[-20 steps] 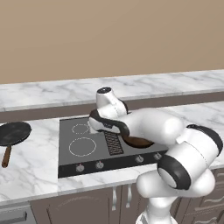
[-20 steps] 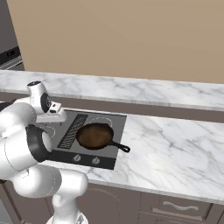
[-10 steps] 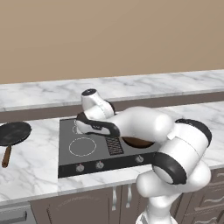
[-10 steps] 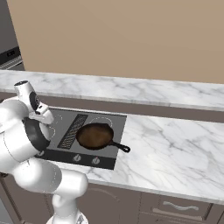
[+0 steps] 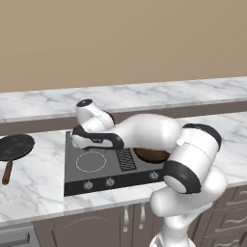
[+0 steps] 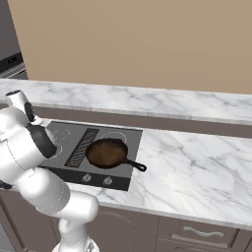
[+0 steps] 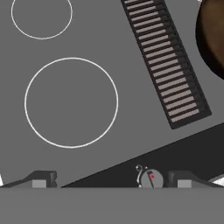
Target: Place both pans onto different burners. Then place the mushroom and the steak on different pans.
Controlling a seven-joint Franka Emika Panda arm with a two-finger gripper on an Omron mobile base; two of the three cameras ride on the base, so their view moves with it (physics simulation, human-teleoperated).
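— Where are the pans found?
— The reddish-brown pan [image 6: 107, 152] is seated on the cooktop [image 5: 96, 166]; the black pan [image 5: 16, 146] is left on the counter.
— How should it be taken?
— By its stiff wooden handle [image 5: 7, 172]; weight is expected. The gripper [image 7: 111, 180] is spread wide, nothing held.

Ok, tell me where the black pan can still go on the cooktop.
Free: the large burner circle left of the vent grille, and the smaller circle behind it. Crowded: right of the grille, where the reddish-brown pan sits. The black pan waits on the counter.
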